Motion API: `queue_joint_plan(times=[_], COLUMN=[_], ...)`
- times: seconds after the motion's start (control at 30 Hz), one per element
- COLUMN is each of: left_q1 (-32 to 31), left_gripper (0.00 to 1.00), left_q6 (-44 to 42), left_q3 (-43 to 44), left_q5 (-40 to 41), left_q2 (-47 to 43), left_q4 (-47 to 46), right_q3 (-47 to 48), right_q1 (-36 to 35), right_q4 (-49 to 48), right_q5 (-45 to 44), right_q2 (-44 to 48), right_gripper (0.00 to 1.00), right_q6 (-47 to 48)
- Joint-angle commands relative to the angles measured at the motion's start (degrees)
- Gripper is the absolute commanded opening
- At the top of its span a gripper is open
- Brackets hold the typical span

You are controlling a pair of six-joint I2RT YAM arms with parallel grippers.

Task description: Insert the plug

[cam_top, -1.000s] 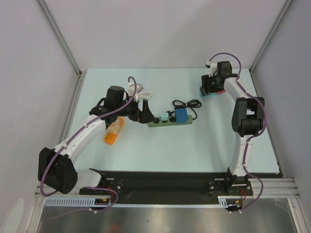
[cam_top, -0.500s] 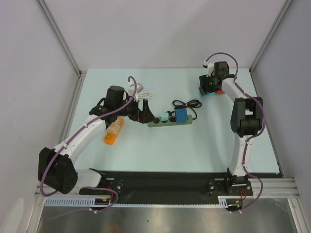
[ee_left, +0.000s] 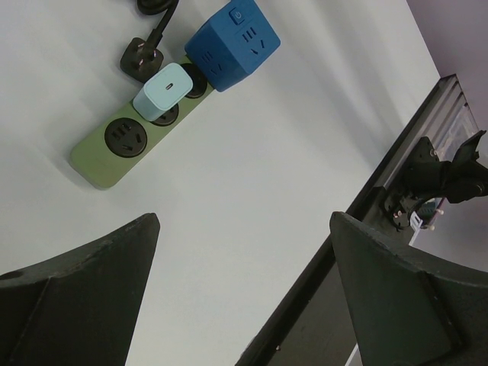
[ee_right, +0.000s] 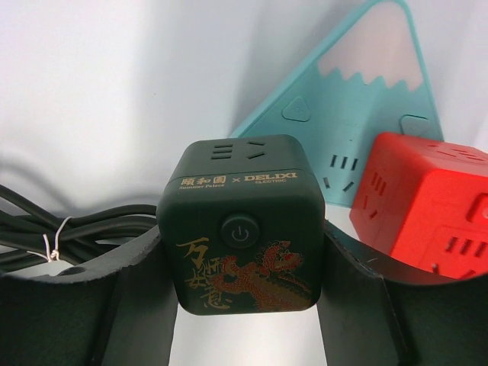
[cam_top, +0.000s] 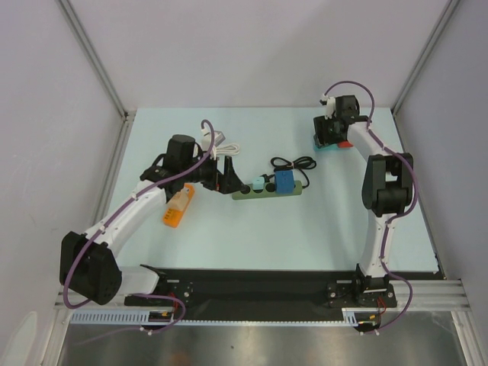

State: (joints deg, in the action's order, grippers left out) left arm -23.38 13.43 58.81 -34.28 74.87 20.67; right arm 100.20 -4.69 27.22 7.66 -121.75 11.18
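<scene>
Plug cube [ee_right: 242, 225], clenched in the right tool [ee_right: 242, 282], sits well apart from the green power strip [ee_left: 114, 152]. The left tool [ee_left: 242, 229] gapes empty near the strip. I judge the cube is not yet inserted.

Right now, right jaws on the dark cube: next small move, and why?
Probably lift the right gripper straight up a little. Its jaws sit against both sides of the dark cube, the red cube stands close beside it, and the free socket on the strip lies far off by the left gripper, so clear first.
</scene>
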Motion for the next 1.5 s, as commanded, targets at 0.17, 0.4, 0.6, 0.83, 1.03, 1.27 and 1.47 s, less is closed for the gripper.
queue_joint_plan(times=[0.17,0.4,0.6,0.83,1.03,1.27,1.47], left_q1=[0.1,0.1,0.1,0.1,0.2,0.2,0.2], left_gripper=[1.0,1.0,1.0,1.0,1.0,1.0,1.0], left_q6=[-0.6,-0.6,-0.8,-0.7,-0.8,-0.7,-0.8], left_q3=[-0.5,-0.5,-0.5,-0.5,-0.4,-0.5,-0.5], left_q5=[-1.3,-1.2,-1.3,-1.5,-1.6,-1.7,-1.7], left_q2=[-2.1,-2.1,-2.3,-2.2,-2.4,-2.3,-2.3], left_q4=[-2.0,-1.9,-1.9,-1.9,-1.9,-1.9,-2.0], right_q3=[2.5,0.8,1.0,0.2,0.3,-0.9,-1.5], right_q1=[0.2,0.5,0.9,1.2,1.3,1.3,1.1], right_q4=[-0.6,-4.2,-4.9,-4.1,-3.4,-3.4,-3.8], right_q5=[-2.0,-2.6,-1.7,-2.8,-1.8,-0.9,-1.2], right_q2=[3.9,3.1,1.2,1.0,0.4,0.2,0.0], right_gripper=[0.0,0.0,0.0,0.0,0.0,0.0,0.0], right_q6=[-0.7,-0.5,-1.2,-2.7,-2.9,-3.7,-4.1])
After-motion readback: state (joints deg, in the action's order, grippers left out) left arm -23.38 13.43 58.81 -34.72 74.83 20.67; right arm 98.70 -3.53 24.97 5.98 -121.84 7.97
